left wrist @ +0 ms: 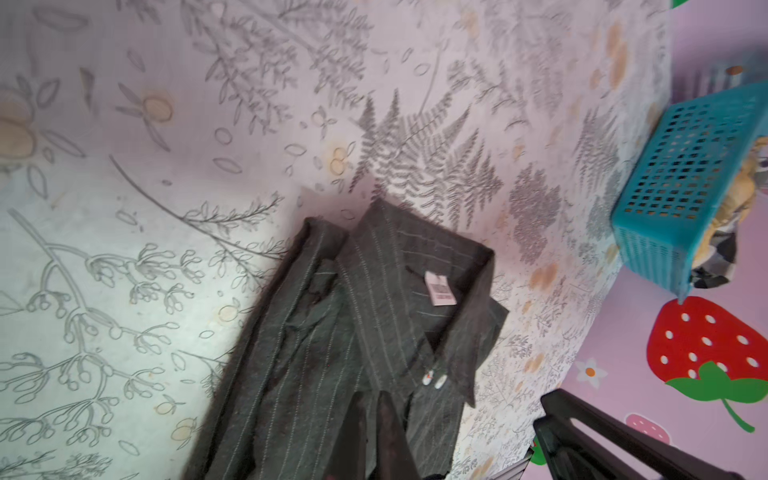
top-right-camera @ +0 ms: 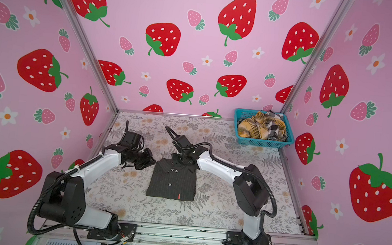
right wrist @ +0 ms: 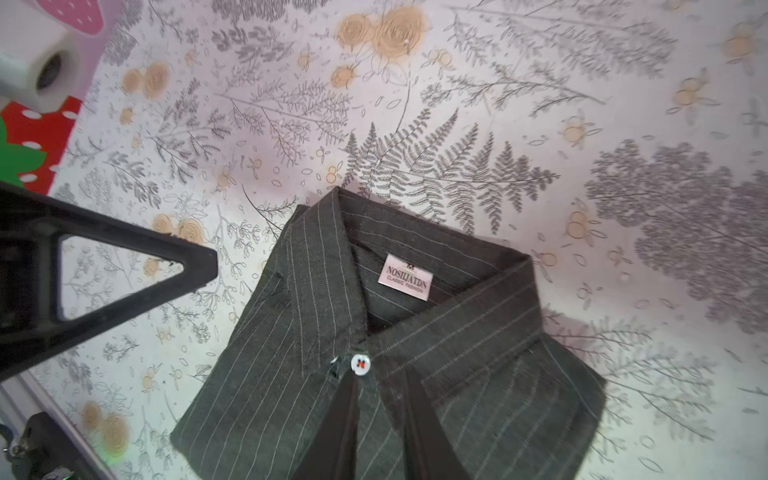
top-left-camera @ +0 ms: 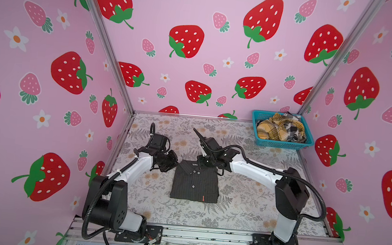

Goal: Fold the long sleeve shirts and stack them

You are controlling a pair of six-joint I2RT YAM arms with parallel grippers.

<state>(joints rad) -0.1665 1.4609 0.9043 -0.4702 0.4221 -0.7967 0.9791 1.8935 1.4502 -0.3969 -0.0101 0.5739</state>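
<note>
While the folded shirt lies centred on the table, lift your released right end effector up from its collar and draw the clenched left end effector sideways, without dragging cloth.

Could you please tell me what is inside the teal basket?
The basket holds a crumpled yellow plaid shirt and a black-and-white check shirt. Anything underneath them is covered, so I cannot tell.

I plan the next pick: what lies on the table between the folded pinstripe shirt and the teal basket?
Nothing: the floral tabletop between pinstripe shirt and teal basket is bare, as the left wrist view shows; the right arm passes above.
</note>
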